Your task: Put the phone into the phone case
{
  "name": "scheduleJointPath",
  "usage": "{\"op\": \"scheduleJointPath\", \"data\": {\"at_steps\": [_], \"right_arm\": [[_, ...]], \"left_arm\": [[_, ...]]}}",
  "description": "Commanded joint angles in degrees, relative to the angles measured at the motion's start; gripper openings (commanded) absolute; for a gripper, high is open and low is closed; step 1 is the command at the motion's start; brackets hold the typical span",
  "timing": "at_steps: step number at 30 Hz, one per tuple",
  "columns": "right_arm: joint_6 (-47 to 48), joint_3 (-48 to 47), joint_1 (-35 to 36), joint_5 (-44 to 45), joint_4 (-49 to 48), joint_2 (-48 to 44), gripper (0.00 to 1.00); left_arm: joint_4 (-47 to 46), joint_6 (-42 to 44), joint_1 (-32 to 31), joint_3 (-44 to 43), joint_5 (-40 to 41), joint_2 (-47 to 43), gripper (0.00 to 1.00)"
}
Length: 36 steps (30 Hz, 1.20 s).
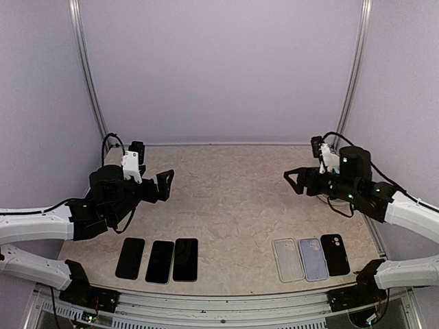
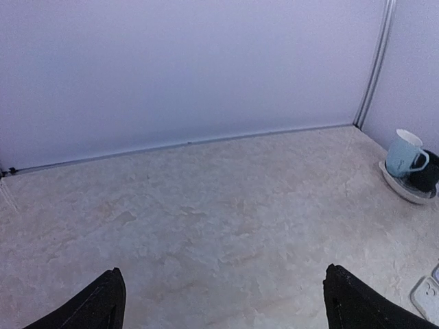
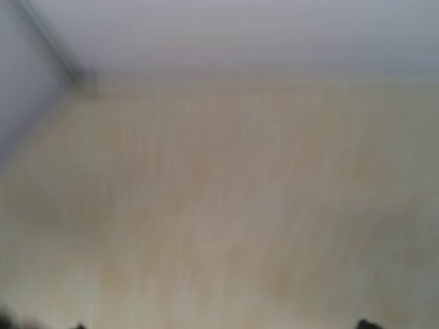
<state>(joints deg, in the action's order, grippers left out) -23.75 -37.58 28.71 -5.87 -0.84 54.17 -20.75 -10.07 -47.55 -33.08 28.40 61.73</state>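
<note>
Three dark phones (image 1: pixel 159 262) side by side at the lower left of the top view and three cases (image 1: pixel 313 259) (clear, lilac, black) at the lower right, all flat on the table (image 1: pixel 233 219). Looks like the very start, with left tool (image 1: pixel 164 186) and right tool (image 1: pixel 293 181) both spread open, empty and raised well apart from either row; calls next for lowering the left tool onto one phone's edges and choosing a matching case. Cannot tell which case fits which phone, with the right wrist view smeared to a blur and only a case corner showing at the left wrist view's lower right.
</note>
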Motion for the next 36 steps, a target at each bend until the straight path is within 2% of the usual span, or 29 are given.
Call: {"op": "scheduleJointPath", "data": {"at_steps": [1, 4, 9, 11, 13, 18, 22, 24, 27, 29, 36], "right_arm": [[-6.77, -8.15, 12.75, 15.71, 30.91, 10.37, 0.72], [-13.58, -9.52, 19.14, 16.78, 38.37, 15.85, 0.62], [-22.22, -11.99, 27.12, 14.13, 45.06, 25.12, 0.62], [-24.52, -11.52, 28.71, 11.85, 44.68, 26.59, 0.67], [-26.52, -10.15, 30.21, 9.06, 41.57, 27.43, 0.67], [-28.82, -10.34, 31.61, 7.34, 39.36, 32.70, 0.50], [-29.77, -12.25, 32.78, 6.67, 39.78, 36.62, 0.46], [-30.18, -12.27, 32.90, 6.65, 40.36, 37.74, 0.35], [-30.12, -12.96, 32.90, 6.03, 39.07, 38.70, 0.12], [-29.47, -15.77, 32.90, 6.49, 39.11, 39.95, 0.02], [-24.07, -25.60, 29.64, 9.38, 37.42, 45.92, 0.00]], "left_arm": [[11.71, -4.93, -4.35, -0.16, 0.94, 2.41, 0.99], [11.78, -6.98, -5.85, 0.25, -0.27, 4.35, 0.99], [10.63, -6.37, -7.87, -0.73, -1.77, 7.78, 0.99], [9.55, -6.28, -7.99, -0.80, -2.21, 9.19, 0.99], [8.09, -6.20, -8.03, -0.68, -2.63, 10.49, 0.99], [6.78, -6.44, -8.08, -1.43, -3.60, 14.38, 0.99], [6.64, -5.58, -8.08, -1.55, -3.45, 16.05, 0.99], [6.70, -5.14, -8.08, -1.34, -2.91, 16.15, 0.99], [6.43, -4.75, -8.08, -0.82, -1.90, 15.67, 0.99], [6.25, -4.36, -8.08, -0.68, -2.05, 15.20, 0.99], [6.43, -2.62, -7.70, 0.07, -1.60, 13.65, 0.99]]}}
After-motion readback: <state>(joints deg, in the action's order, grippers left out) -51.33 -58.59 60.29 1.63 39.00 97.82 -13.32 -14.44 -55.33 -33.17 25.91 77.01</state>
